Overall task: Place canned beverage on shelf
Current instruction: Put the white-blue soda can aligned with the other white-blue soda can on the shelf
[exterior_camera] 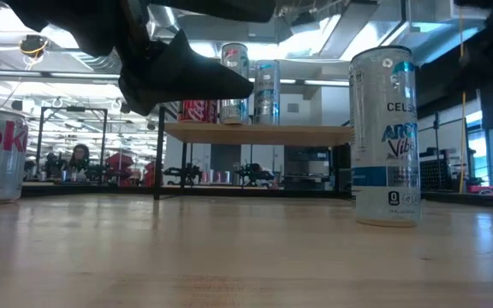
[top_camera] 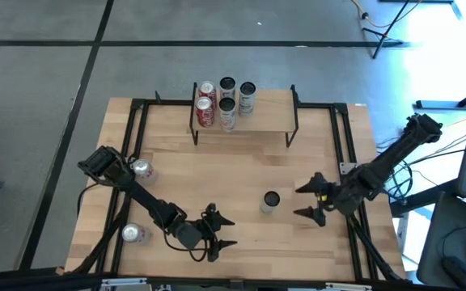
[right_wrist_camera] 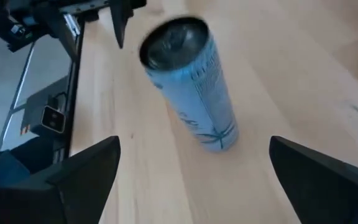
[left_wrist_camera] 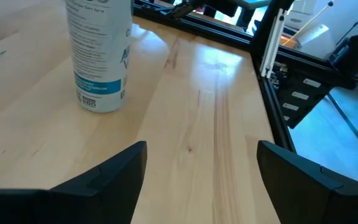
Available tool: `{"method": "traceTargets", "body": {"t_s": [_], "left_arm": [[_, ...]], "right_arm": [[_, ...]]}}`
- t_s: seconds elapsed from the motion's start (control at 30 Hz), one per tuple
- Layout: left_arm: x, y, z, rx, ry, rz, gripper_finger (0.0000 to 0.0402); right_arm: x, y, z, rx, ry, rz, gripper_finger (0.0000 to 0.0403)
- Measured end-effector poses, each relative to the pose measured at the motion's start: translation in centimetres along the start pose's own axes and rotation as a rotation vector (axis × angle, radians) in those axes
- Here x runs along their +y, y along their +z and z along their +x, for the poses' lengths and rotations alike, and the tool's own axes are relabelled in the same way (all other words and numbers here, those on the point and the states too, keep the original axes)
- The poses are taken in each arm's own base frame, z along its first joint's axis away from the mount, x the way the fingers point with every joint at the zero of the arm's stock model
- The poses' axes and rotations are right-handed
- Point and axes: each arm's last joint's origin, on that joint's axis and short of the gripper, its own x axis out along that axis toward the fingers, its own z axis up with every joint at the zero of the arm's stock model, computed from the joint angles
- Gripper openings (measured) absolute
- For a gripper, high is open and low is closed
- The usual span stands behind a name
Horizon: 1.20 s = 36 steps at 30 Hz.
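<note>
Two loose cans stand upright at the table's left edge: one silver can (top_camera: 142,168) beside the left arm's elbow, another (top_camera: 133,234) well behind the left gripper (top_camera: 221,234), nearer the front corner. That gripper hovers low over the front of the tabletop (top_camera: 241,170) with its fingers (left_wrist_camera: 114,174) spread apart, holding nothing. Ahead of it, between the two claws, the canned beverage (top_camera: 270,201) stands upright on the bare wood, a tall slim white-and-blue can with its top closed. The right gripper (top_camera: 315,200) faces that can from just beyond it, fingers (right_wrist_camera: 89,165) wide apart and not touching it. Far across from both claws, the shelf (top_camera: 269,117) carries five upright cans (top_camera: 224,101) crowded onto its left half; its right half is bare plank.
</note>
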Motion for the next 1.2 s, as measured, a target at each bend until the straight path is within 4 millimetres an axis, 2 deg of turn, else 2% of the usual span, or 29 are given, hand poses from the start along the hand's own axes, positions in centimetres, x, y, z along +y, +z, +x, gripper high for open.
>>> {"method": "traceTargets", "body": {"t_s": [0.13, 0.33, 0.57, 0.77, 0.93, 1.2], "left_arm": [[0.3, 0.2, 0.2, -0.003, 0.008, -0.014, 0.0289], [0.4, 0.2, 0.3, 0.0, 0.007, -0.015, 0.0289], [0.4, 0.2, 0.3, 0.002, 0.007, -0.003, 0.0289], [0.4, 0.2, 0.3, 0.003, 0.006, 0.005, 0.0289], [0.4, 0.2, 0.3, 0.003, 0.006, 0.012, 0.0289], [0.4, 0.2, 0.3, 0.002, 0.006, 0.013, 0.0289]], "right_arm": [[-1.3, -2.3, 1.9, -0.034, 0.024, -0.021, 0.0399], [-2.8, -4.6, 3.9, -0.171, -0.002, -0.109, 0.0399], [-2.3, -5.5, 6.0, -0.259, 0.004, -0.29, 0.0382], [-2.3, -6.5, 7.7, -0.266, -0.035, -0.348, 0.0353], [-2.5, -6.3, 9.0, -0.268, -0.063, -0.329, 0.0341], [-1.4, -4.0, 11.5, -0.233, -0.027, -0.387, 0.0339]]}}
